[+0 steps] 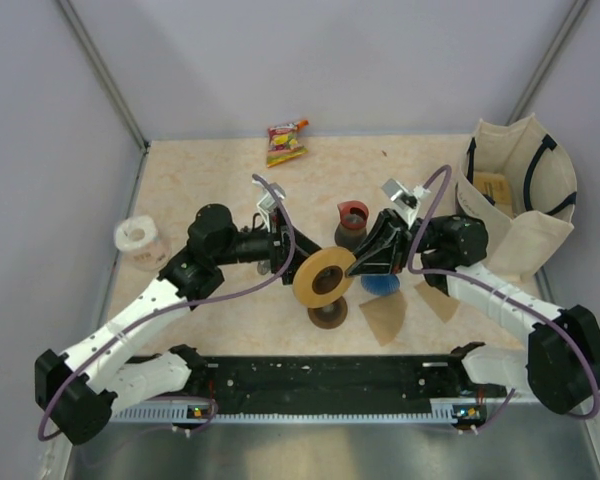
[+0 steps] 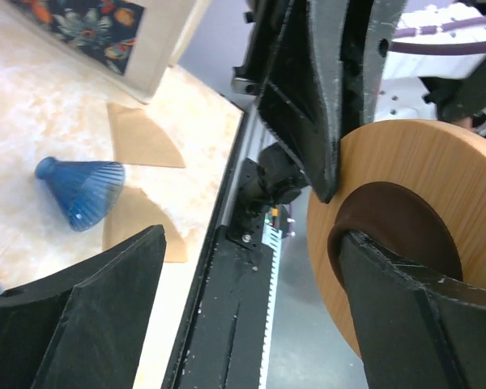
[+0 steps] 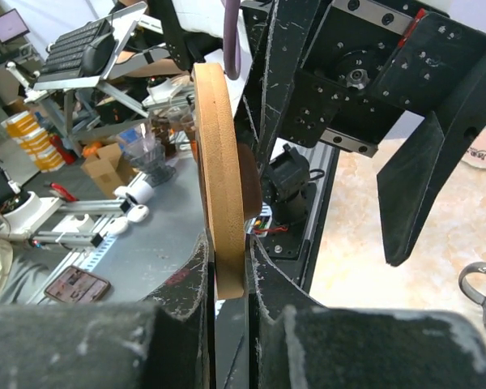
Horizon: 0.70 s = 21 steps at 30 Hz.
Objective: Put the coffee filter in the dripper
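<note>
Right wrist: your right gripper [image 3: 227, 271] pinches the wooden ring [image 3: 221, 178] by its edge; left gripper [image 2: 251, 235] gapes, clamping nothing. Coffee filter [image 1: 383, 320] lies just right of ring, right arm nearer.

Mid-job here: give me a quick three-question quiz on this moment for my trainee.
1. True or false: the right claw is shut on the wooden disc.
2. Where is the blue dripper? A: on the table by the filters; B: held in the air; C: stacked on the disc.
3. Fill in: ___ brown filters lie on the table.
Key: 1 true; 2 A; 3 two.
</note>
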Motion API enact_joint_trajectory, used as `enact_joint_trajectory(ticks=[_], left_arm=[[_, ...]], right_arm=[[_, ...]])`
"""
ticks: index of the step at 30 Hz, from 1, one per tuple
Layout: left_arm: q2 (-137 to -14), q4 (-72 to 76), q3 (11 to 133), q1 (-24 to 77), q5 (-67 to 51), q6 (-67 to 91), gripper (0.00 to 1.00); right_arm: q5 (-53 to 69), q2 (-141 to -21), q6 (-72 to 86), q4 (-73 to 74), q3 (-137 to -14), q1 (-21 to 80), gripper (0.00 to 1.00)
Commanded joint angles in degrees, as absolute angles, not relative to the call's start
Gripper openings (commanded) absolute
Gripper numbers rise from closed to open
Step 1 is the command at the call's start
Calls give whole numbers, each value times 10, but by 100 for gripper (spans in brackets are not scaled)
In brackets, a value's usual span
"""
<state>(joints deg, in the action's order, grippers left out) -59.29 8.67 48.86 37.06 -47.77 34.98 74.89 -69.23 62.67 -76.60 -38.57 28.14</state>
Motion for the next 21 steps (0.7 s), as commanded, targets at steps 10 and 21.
enact_joint_trajectory(ticks=[10,21], left_arm=[[-487,-112,497,374,-119,278,99],[-467,-341,536,374,393,416,99]], right_arm=[[650,-554,262,-303,-454,287,0],[396,-555,241,-49,-527,287,0]])
